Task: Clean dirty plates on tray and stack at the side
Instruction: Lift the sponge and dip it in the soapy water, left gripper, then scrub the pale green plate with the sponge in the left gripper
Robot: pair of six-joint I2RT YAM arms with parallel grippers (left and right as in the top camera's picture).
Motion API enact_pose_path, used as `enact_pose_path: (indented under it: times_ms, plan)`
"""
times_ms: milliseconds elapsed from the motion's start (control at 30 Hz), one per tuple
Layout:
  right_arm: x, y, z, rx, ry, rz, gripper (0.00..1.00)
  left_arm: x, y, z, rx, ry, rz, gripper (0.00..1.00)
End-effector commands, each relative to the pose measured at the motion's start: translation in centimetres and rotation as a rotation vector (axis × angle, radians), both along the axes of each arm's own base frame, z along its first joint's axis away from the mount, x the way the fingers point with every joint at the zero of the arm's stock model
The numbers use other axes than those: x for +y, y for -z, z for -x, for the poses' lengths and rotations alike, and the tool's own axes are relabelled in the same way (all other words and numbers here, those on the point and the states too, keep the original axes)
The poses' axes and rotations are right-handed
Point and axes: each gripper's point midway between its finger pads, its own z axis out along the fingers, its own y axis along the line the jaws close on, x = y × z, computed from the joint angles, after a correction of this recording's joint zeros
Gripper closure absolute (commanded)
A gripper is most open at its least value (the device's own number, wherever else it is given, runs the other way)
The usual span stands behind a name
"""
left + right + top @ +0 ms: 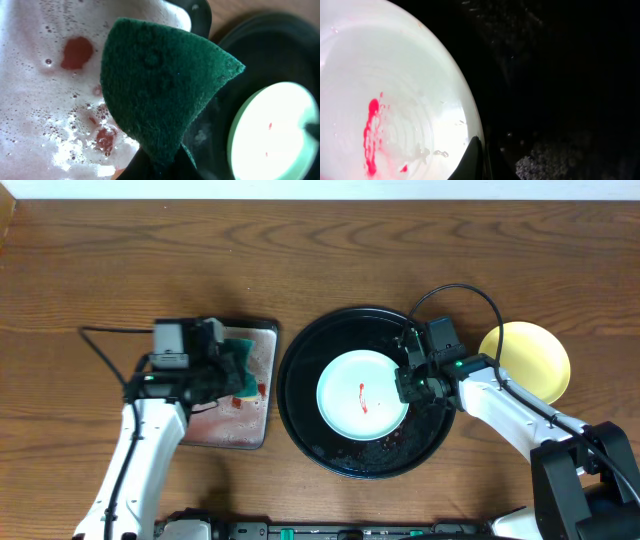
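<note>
Scrubbing next: mint plate [362,395] sitting in the tray [300,415], sponge [160,90] off to the left.
Pinching the sponge in the left gripper [235,370] over the soapy small tray [250,420], facing the plate well apart to its right; resting the right gripper [408,387] at that plate's right rim, much nearer, not showing whether spread or clamped; leaving the yellow plate [535,365] outside the tray, far right.
</note>
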Motion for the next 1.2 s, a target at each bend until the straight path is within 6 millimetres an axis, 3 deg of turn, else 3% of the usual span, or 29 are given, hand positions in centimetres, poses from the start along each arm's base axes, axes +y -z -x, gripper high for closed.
enact_pose_path:
  times_ms: [0, 67, 267, 567, 700, 867, 1033, 1167]
  plan:
    - [0.3, 0.6, 1.1, 0.056, 0.012, -0.023, 0.99, -0.4, -0.3, -0.7, -0.014, 0.035, -0.117, 0.92]
    - [0.2, 0.7, 1.4, 0.071, 0.019, -0.019, 0.99, -1.8, -0.7, -0.9, -0.003, 0.066, -0.111, 0.93]
    - [0.1, 1.0, 1.7, 0.077, 0.018, -0.017, 0.99, -10.1, -0.9, -0.6, 0.021, 0.272, -0.015, 0.93]
    - [0.1, 1.1, 1.8, 0.076, 0.018, -0.016, 0.99, -23.2, 1.8, 2.1, 0.096, 0.435, 0.247, 0.93]
    - [0.1, 1.1, 1.8, 0.076, 0.018, -0.016, 0.99, -25.8, 4.3, 3.1, 0.160, 0.416, 0.274, 0.93]
    - [0.1, 1.1, 1.7, 0.074, 0.018, -0.017, 0.99, -25.7, 7.1, 3.5, 0.211, 0.388, 0.223, 0.92]
    - [0.1, 1.1, 1.7, 0.074, 0.018, -0.017, 0.99, -19.3, 8.9, 2.0, 0.211, 0.241, -0.035, 0.93]
    - [0.1, 1.1, 1.7, 0.071, 0.018, -0.018, 0.99, -16.8, 7.3, 0.7, 0.178, 0.207, -0.059, 0.93]
